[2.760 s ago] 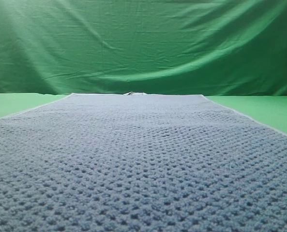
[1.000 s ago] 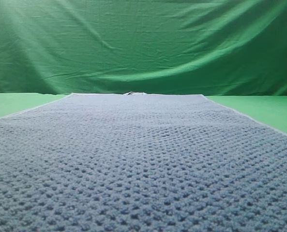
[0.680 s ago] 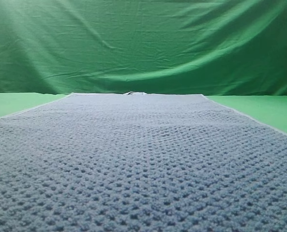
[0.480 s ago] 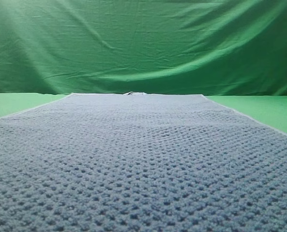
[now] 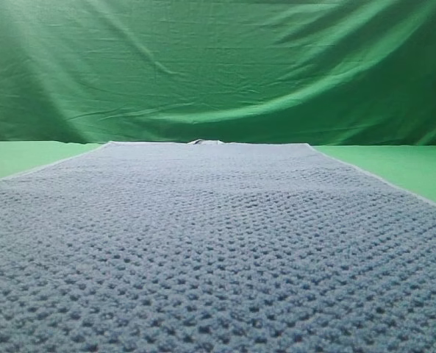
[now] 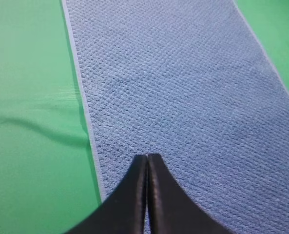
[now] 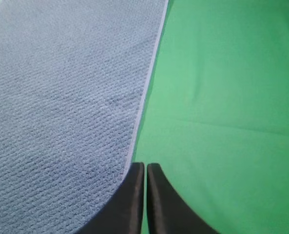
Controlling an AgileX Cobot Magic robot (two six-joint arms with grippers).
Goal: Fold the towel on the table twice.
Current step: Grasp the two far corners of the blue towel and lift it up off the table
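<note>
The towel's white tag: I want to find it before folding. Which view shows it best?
Exterior high: the white tag peeks over the towel's far edge. Both wrist views show only towel and its side trims, no tag.

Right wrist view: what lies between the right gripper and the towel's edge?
Nothing: only bare green table shows there. The shut right gripper points just beside the pale trim of the flat towel.
</note>
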